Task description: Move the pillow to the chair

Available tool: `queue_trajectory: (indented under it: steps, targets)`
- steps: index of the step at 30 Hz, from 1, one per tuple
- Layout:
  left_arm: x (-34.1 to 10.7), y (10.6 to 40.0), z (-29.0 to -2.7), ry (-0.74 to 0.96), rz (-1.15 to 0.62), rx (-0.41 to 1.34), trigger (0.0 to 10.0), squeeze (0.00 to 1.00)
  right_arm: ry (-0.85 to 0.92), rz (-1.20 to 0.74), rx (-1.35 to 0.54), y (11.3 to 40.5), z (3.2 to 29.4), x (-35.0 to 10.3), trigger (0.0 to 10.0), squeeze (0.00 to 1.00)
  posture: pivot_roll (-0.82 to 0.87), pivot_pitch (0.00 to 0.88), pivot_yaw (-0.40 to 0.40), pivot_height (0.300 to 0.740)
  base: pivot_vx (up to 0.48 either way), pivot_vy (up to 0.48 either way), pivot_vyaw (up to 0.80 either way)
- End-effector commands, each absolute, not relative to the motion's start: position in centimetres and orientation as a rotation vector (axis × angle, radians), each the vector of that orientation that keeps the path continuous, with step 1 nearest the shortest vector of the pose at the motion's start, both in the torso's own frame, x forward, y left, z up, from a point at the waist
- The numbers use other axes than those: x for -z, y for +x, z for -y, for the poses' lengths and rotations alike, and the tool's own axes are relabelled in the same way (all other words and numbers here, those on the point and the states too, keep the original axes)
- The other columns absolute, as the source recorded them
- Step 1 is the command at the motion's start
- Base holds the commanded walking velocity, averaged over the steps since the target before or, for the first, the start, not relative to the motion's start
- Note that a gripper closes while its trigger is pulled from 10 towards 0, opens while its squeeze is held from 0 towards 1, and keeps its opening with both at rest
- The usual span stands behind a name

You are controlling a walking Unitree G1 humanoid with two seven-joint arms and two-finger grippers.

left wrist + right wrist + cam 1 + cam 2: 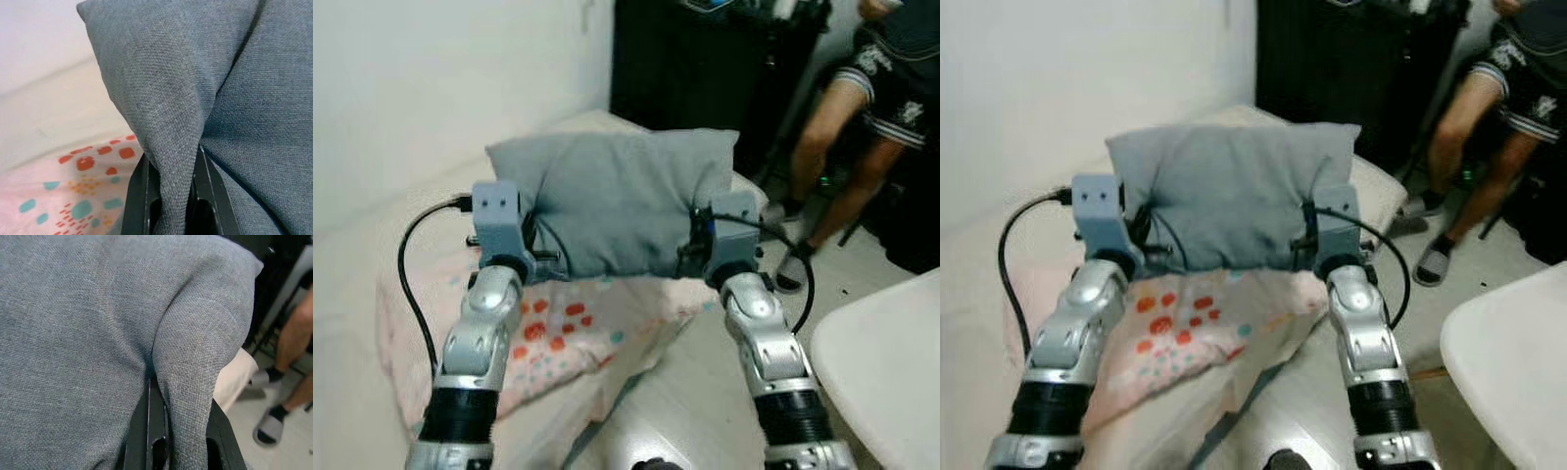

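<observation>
Your left gripper (168,196) has its two black fingers (134,200) clamped on a pinched fold of the grey pillow (617,201); in the left wrist view the cloth bunches into a ridge that runs down between them. Your right gripper (178,440) does the same on the other end, its fingers (154,431) closed on a rolled fold of the same grey fabric.

From the head views, you hold the pillow up between the two arms, at about 12 o'clock from the robot, broad face toward the camera. The left gripper grips its side edge at roughly 9 o'clock on the pillow, the right gripper at about 4 o'clock. The pillow hangs above the bed (372,255), clear of the pink spotted sheet (558,328) that lies just below it at 6 o'clock.

A black cable (406,264) loops out from the left wrist toward 8 o'clock; another cable (798,264) curves off the right wrist.

Outward at 2 o'clock, a person (862,108) sits against dark furniture, legs bare, with slippers (1433,262) on the pale floor (705,392). At 4 o'clock, the rounded edge of a white chair (886,377) sits close beside your right arm, well apart from the pillow.
</observation>
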State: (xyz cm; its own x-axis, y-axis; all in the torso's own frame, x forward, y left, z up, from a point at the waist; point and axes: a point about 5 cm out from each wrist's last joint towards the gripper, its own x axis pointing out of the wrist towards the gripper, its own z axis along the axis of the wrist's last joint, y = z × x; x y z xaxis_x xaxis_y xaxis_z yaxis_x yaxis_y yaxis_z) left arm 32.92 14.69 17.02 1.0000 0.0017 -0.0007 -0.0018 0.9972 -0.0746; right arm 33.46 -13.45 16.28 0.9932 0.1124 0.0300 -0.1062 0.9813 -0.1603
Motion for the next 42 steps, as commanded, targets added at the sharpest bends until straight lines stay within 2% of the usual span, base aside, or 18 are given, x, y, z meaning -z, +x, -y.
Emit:
queue_trajectory:
  steps: [1, 32, 42]
  targets:
    - [-17.8, 32.9, -14.2, -0.067, 0.045, 0.01, 10.0, 0.0, -0.154, 0.079, -0.167, 33.4, 12.2, -17.2, 10.0, 0.0, 0.01, 0.106, -0.007, 0.74, 0.0, 0.0, -0.8]
    - [-17.7, 33.1, -13.9, -0.055, 0.034, 0.02, 10.0, 0.0, -0.161, 0.073, -0.17, 33.7, 12.3, -17.2, 10.0, 0.0, 0.02, 0.109, 0.003, 0.74, 0.0, 0.0, -0.8]
    - [-17.6, 33.0, -13.9, -0.055, 0.033, 0.022, 10.0, 0.0, -0.166, 0.067, -0.142, 33.9, 13.3, -17.1, 10.0, 0.0, 0.02, 0.112, 0.002, 0.74, 0.0, 0.0, -0.8]
